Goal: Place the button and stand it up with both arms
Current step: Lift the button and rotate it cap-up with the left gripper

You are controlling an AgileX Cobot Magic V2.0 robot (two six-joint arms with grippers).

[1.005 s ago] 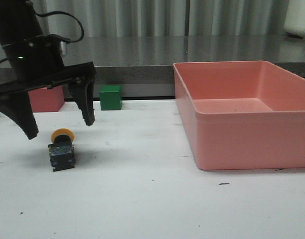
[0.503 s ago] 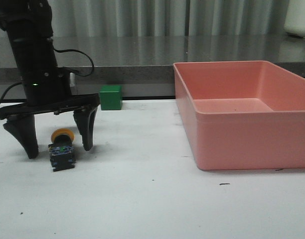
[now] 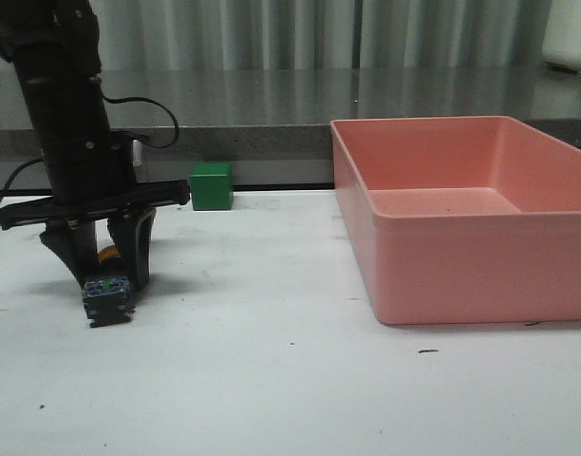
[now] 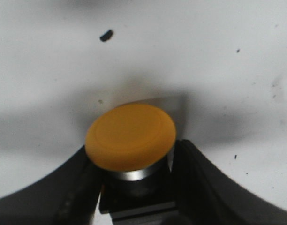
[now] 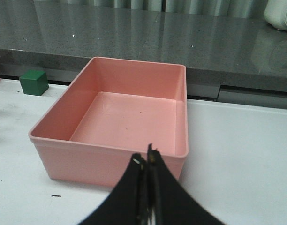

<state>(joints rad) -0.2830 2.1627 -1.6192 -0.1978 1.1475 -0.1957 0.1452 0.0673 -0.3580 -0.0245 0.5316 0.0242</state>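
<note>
Only bare floor inside pink bin (image 3: 433, 256).

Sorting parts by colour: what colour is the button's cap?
Orange-yellow; the button cap shows best in the left wrist view.

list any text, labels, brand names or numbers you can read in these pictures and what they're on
No readable text in any view.
The button: specks on its blue-green base, too small and blurred to read; its yellow cap shows no marking in the left wrist view.
The pink bin and green cube: plain, no print.
The left tool and right tool: black, no visible label.
</note>
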